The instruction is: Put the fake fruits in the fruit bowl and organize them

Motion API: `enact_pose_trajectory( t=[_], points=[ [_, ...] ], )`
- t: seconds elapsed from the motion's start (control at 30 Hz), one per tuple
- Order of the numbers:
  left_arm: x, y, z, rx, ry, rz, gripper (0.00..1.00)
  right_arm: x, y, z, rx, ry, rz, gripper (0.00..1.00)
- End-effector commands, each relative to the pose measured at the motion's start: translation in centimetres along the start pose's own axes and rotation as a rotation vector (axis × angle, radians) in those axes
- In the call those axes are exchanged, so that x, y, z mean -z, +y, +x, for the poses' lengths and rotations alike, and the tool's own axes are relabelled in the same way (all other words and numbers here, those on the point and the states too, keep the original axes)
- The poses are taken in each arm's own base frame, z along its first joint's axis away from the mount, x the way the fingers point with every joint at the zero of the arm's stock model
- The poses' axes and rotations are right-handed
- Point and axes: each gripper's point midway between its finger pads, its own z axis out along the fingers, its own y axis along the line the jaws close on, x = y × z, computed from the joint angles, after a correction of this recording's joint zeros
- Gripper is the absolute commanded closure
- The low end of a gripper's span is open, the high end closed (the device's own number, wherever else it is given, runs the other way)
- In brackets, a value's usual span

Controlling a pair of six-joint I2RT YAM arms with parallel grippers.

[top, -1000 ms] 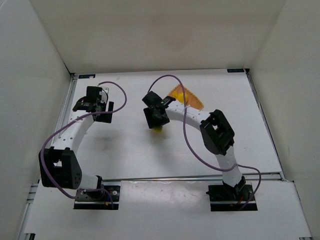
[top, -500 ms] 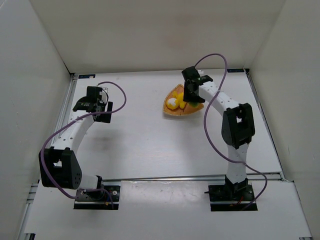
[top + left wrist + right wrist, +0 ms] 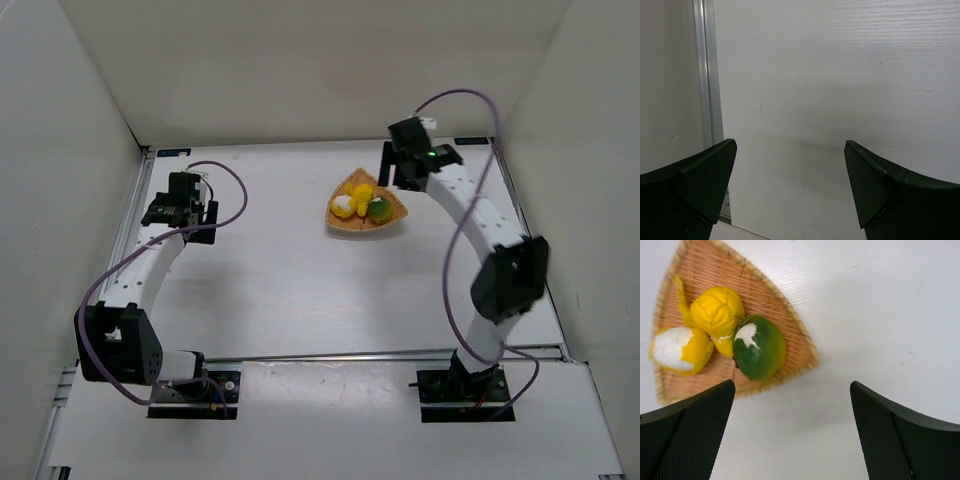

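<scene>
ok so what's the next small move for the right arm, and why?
Probably lift the right gripper clear and draw it back toward its base. The pear, the white-patched yellow fruit and the green fruit all lie bunched together inside the fruit bowl. The right gripper is open and empty beside the bowl; the left gripper is open and empty too.

Probably a robotics lab, white walled enclosure (image 3: pixel 300 70), aluminium rail (image 3: pixel 350 355)

Top view is overlooking the fruit bowl (image 3: pixel 395 211); right wrist is sharing it close-up; left wrist is facing bench (image 3: pixel 840 75) well left of it.
</scene>
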Motion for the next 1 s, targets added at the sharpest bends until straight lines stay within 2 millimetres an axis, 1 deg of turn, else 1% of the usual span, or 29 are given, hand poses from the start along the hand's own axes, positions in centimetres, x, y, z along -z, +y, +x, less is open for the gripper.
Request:
enact_pose_trajectory(
  t=[0.0,0.03,0.07,0.1,0.13,0.17,0.2,0.23,0.27,0.3,0.37,0.4,0.47,0.53,0.57,0.6,0.63,0.7,0.77,0.83,0.87,0.97],
  points=[
    [1.2,1.7,-0.9,0.055,-0.051,-0.064,0.0,6.4,-6.9,-1.7,-0.115,-0.113,0.039,0.0],
    [1.1,2.3,-0.8,0.075,-0.046,-0.085,0.0,8.5,-8.7,-1.3,-0.168,-0.144,0.025,0.0],
    [1.3,2.3,-0.6,0.076,-0.047,-0.085,0.0,8.7,-10.0,0.1,-0.185,-0.123,0.025,0.0],
    [1.2,2.8,-0.4,0.097,-0.042,-0.103,0.0,8.5,-12.3,0.9,-0.253,-0.121,0.037,0.0],
    [1.2,2.8,-0.4,0.108,-0.042,-0.103,0.0,8.7,-13.7,4.4,-0.271,-0.088,0.027,0.0],
    [1.4,2.9,-0.5,0.111,-0.051,-0.104,0.0,8.8,-14.8,5.9,-0.317,-0.081,0.034,0.0],
    [1.7,3.2,-0.3,0.119,-0.049,-0.11,0.0,10.0,-17.1,6.8,-0.39,-0.121,0.052,0.0],
    [1.5,3.1,0.0,0.124,-0.041,-0.108,0.0,10.0,-18.0,8.3,-0.414,-0.113,0.064,0.0],
    [1.9,3.2,-0.2,0.129,-0.054,-0.11,0.0,9.2,-18.3,11.1,-0.438,-0.062,0.062,0.0],
    [1.9,3.2,-0.2,0.13,-0.054,-0.11,0.0,10.1,-19.5,11.7,-0.484,-0.097,0.069,0.0],
    [2.1,3.3,0.0,0.138,-0.053,-0.109,0.0,10.1,-19.7,13.5,-0.515,-0.091,0.062,0.0],
    [2.1,3.2,0.0,0.147,-0.053,-0.109,0.0,10.0,-19.7,14.9,-0.532,-0.088,0.059,0.0],
    [2.4,3.3,0.1,0.147,-0.054,-0.109,0.0,10.0,-19.5,15.8,-0.549,-0.088,0.049,0.0],
    [2.7,3.4,0.0,0.161,-0.065,-0.11,0.0,10.2,-19.1,16.2,-0.558,-0.095,0.023,0.0],
    [2.9,3.2,0.3,0.159,-0.061,-0.1,0.0,10.2,-18.9,16.5,-0.558,-0.094,0.013,0.0],
    [3.2,3.4,0.2,0.162,-0.07,-0.101,0.0,10.2,-18.9,16.5,-0.558,-0.094,0.013,0.0],
    [3.0,3.1,0.5,0.159,-0.063,-0.09,0.0,10.2,-18.9,16.7,-0.557,-0.085,0.015,0.0],
    [3.4,3.2,0.7,0.164,-0.076,-0.091,0.0,10.6,-18.9,16.6,-0.558,-0.091,0.014,0.0],
    [3.3,2.9,1.2,0.169,-0.069,-0.081,0.0,10.8,-18.8,16.7,-0.558,-0.089,0.005,0.0],
    [3.5,3.0,1.1,0.172,-0.077,-0.081,0.0,10.8,-18.8,16.7,-0.558,-0.089,0.005,0.0],
    [3.3,2.8,1.4,0.169,-0.069,-0.081,0.0,11.0,-18.8,16.9,-0.558,-0.089,0.005,0.0],
    [3.3,2.8,1.4,0.169,-0.069,-0.081,0.0,11.1,-19.0,16.8,-0.559,-0.101,0.016,0.0]
  ],
)
